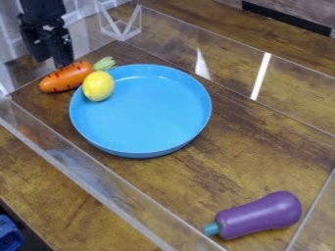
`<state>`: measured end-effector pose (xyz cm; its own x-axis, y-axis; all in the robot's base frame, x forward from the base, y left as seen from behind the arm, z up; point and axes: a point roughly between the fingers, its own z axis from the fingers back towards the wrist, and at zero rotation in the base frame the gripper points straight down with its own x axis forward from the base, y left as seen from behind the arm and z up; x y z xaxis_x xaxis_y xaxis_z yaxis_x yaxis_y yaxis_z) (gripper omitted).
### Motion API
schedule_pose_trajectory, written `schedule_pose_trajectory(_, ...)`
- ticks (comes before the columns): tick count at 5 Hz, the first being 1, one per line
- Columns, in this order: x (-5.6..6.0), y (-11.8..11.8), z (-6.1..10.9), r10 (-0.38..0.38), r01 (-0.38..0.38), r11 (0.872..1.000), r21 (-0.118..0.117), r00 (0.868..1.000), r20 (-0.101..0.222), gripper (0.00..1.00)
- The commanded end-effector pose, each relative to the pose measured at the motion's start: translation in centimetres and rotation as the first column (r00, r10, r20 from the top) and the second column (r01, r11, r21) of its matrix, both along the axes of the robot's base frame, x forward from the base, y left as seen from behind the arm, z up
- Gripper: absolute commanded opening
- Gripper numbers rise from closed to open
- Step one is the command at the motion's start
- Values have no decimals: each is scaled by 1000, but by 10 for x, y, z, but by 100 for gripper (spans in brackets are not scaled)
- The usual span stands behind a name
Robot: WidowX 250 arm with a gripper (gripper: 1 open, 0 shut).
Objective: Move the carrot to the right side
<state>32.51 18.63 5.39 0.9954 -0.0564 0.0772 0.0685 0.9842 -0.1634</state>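
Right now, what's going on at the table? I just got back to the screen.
The gripper hangs open just above the carrot, which lies on the wooden table at the left, beside the blue plate. Nothing is held. The lemon sits on the plate's left edge, next to the carrot's leafy top. The eggplant lies at the near right. The carrot has not reached the right side yet.

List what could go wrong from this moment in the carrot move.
1. The carrot lies touching the lemon at the blue plate rim; a descending gripper could nudge the lemon.
2. The clear wall stands near, leaving little clearance.
3. The carrot lies slanted, so open fingers may close poorly.
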Motion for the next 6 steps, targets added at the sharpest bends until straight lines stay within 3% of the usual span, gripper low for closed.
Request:
schedule_pose_trajectory(1, 10, -10, 10, -14, 13, 1000, 25, 999, 37, 100)
schedule_pose_trajectory(3, 19, 3, 25, -18, 17, 1000, 24, 999, 35, 100)
schedule_pose_trajectory(6, 7, 13, -21, 136, -136, 990, 24, 991, 16, 100)
